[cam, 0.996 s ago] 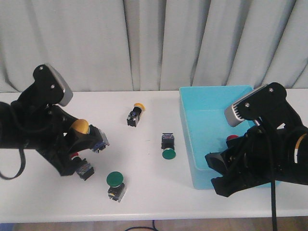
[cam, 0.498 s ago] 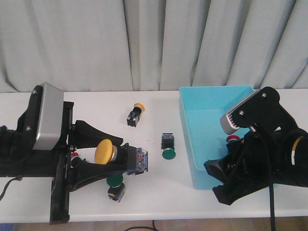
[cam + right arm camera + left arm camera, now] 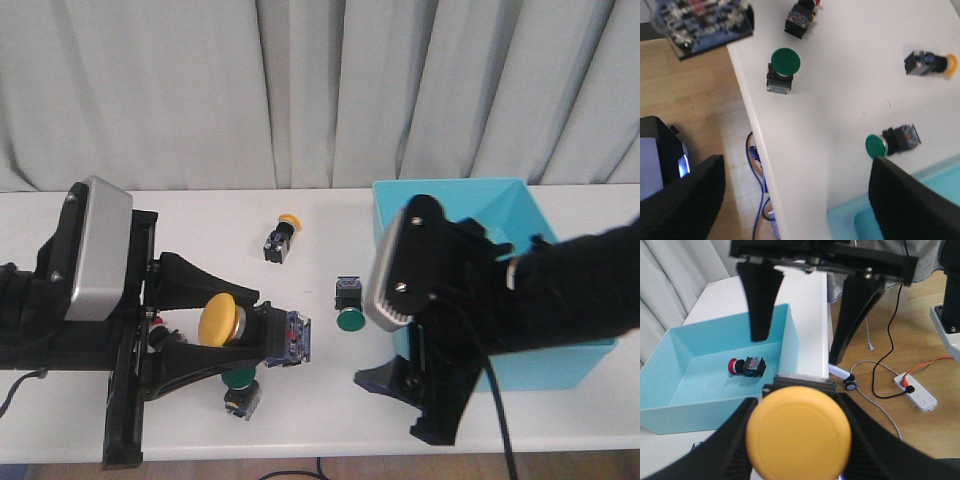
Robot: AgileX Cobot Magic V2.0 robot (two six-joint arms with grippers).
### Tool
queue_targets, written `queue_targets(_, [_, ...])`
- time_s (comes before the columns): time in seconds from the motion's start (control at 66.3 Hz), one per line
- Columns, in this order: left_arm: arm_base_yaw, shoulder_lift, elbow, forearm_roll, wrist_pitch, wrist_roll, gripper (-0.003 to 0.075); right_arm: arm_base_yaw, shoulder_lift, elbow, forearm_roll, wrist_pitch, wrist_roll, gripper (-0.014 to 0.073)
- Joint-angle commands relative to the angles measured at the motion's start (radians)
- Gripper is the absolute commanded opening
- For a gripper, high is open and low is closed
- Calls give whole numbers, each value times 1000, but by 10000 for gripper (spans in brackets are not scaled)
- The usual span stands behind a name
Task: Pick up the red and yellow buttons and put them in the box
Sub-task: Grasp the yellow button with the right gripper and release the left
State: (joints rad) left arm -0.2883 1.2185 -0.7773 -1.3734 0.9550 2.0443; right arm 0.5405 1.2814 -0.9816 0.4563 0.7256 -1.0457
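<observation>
The left pincer (image 3: pixel 262 335) is clamped on a yellow button (image 3: pixel 222 318), holding it above the worktop (image 3: pixel 320 410) by its black body, domed cap sideways and clear of the fingers. The right pincer (image 3: pixel 415 400) hangs with its fingers apart and nothing between them, in front of the box (image 3: pixel 452 195).

I judge these switches light and rigid: a smooth, rounded cap likely to slip under pressure, and a blocky body with flat sides that gives the surer grip — so take hold across the body, not the dome.

Each view adds something. The left wrist view looks into the box and shows 1 red button (image 3: pixel 746 366) already lying on its floor; the front view hides that behind the right arm. The front view shows another yellow button (image 3: pixel 280 238) lying on its side near the back of the worktop, well apart from both pincers. The right wrist view shows 2 green-capped switches, one upright (image 3: pixel 783 70) and one on its side (image 3: pixel 891 141) near the box wall — neither belongs in the box.
</observation>
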Motion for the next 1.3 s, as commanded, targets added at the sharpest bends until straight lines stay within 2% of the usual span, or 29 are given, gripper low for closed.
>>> queue_targets(0.0, [-1,-19,-24,-75,25,0,135,1,28,-69,95,-26,-169,558])
queue_targets(0.151, [-1,-19,-24,-75,25,0,135,21,91,-107,220,-30,-342,558])
queue_targets(0.241, [-1,-19,-24,-76,26,-2,135,72,102,-112,240,-45,-425,558])
queue_targets(0.453, [-1,-19,-24,-76,26,-5,135,152,102,-112,244,-174,-407,558])
queue_targets(0.694, [-1,-19,-24,-76,17,-5,135,150,102,-112,292,-170,-407,535])
queue_targets(0.875, [-1,-19,-24,-76,-3,-5,135,150,102,-112,292,-170,-407,458])
queue_targets(1.161, [-1,-19,-24,-76,-10,-4,135,150,102,-112,292,-170,-407,264])
queue_targets(1.282, [-1,-19,-24,-76,-10,-4,137,150,102,-112,290,-170,-407,225])
